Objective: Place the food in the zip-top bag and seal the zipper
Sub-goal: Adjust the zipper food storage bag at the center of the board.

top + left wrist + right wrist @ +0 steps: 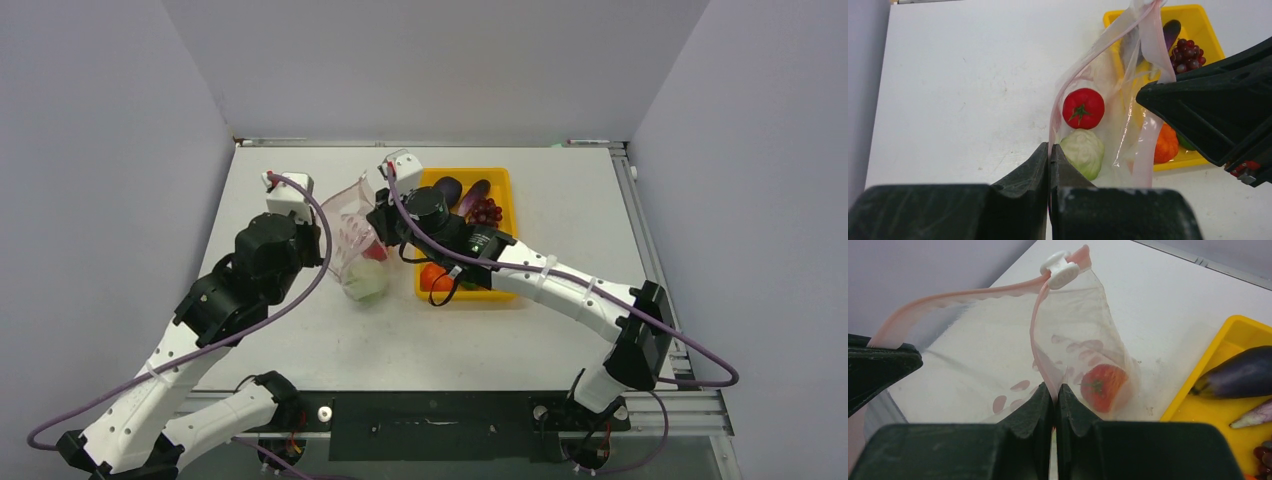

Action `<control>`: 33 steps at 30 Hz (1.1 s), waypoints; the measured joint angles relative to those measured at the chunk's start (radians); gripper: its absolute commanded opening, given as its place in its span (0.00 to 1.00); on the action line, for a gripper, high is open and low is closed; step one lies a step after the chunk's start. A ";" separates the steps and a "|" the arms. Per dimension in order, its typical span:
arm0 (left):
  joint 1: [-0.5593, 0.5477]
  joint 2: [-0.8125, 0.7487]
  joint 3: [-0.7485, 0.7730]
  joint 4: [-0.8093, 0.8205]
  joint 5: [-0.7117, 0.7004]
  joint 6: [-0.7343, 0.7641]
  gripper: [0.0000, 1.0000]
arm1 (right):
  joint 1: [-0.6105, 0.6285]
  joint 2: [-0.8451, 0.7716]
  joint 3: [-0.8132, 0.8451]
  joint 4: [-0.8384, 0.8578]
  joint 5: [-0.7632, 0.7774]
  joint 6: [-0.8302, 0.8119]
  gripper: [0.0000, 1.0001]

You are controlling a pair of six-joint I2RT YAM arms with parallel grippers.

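Count, inside the bag (350,235): 1 tomato (1083,108) and 1 pale green cabbage (1082,152).
Count, in the yellow tray (503,185): 2 eggplants (1243,372), 1 bunch of grapes (1188,54) and 1 orange pepper (1166,144). A green piece (1187,143) is partly hidden behind the pepper.

The bag stands mouth up on the worktop (420,340), just beside the tray on the left arm's side.

Left claw (1049,147): closed tight, pinching the bag's mouth edge on the side away from the tray.
Right claw (1055,389): closed tight on the opposite mouth edge, the side nearer the tray. Between the two claws the mouth is spread open.

View differences: only the right wrist view shows the white slider (1060,269), sitting at the far end of the pink zipper (973,292). It does not show the cabbage. The left wrist view and the top view both show the pepper clearly, though in the top view the right arm covers much of the tray.
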 measured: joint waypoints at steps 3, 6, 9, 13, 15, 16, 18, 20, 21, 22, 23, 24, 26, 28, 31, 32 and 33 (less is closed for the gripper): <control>0.004 0.002 0.029 -0.001 -0.015 0.021 0.00 | 0.000 0.018 0.026 0.017 -0.018 0.012 0.05; 0.005 0.002 0.053 -0.006 -0.032 0.048 0.00 | 0.000 0.040 0.039 0.036 -0.039 0.025 0.05; 0.005 0.002 0.073 -0.008 -0.049 0.075 0.00 | 0.000 0.065 0.041 0.052 -0.056 0.042 0.05; 0.006 0.004 0.081 -0.008 -0.058 0.105 0.00 | -0.003 0.105 0.043 0.090 -0.080 0.064 0.05; 0.006 0.005 0.076 -0.006 -0.057 0.113 0.00 | -0.008 0.122 0.042 0.108 -0.091 0.076 0.05; 0.006 0.004 0.069 -0.005 -0.056 0.115 0.00 | -0.012 0.128 0.034 0.119 -0.102 0.082 0.05; 0.006 -0.005 0.033 0.002 -0.045 0.115 0.00 | -0.023 0.129 -0.004 0.150 -0.121 0.100 0.05; 0.007 -0.011 -0.009 0.003 -0.034 0.113 0.00 | -0.034 0.129 -0.051 0.175 -0.135 0.112 0.05; 0.007 -0.012 -0.029 0.003 -0.027 0.110 0.00 | -0.040 0.129 -0.073 0.180 -0.141 0.117 0.05; 0.007 -0.012 -0.047 0.005 -0.020 0.105 0.00 | -0.047 0.129 -0.104 0.183 -0.148 0.124 0.05; 0.007 -0.012 -0.064 0.008 -0.014 0.101 0.00 | -0.052 0.129 -0.126 0.182 -0.153 0.127 0.05; 0.006 -0.012 -0.078 0.011 -0.006 0.098 0.00 | -0.053 0.129 -0.145 0.181 -0.156 0.129 0.05; 0.007 -0.012 -0.102 0.015 0.010 0.091 0.00 | -0.060 0.129 -0.171 0.179 -0.161 0.129 0.05; 0.007 -0.014 -0.119 0.026 0.024 0.084 0.00 | -0.062 0.123 -0.193 0.177 -0.163 0.129 0.05; 0.007 -0.023 -0.146 0.042 0.047 0.076 0.00 | -0.062 0.089 -0.238 0.173 -0.169 0.129 0.05; 0.007 -0.026 -0.158 0.048 0.058 0.074 0.00 | -0.062 0.077 -0.249 0.169 -0.169 0.129 0.05; 0.007 -0.026 -0.166 0.051 0.067 0.072 0.00 | -0.062 0.065 -0.257 0.167 -0.169 0.129 0.05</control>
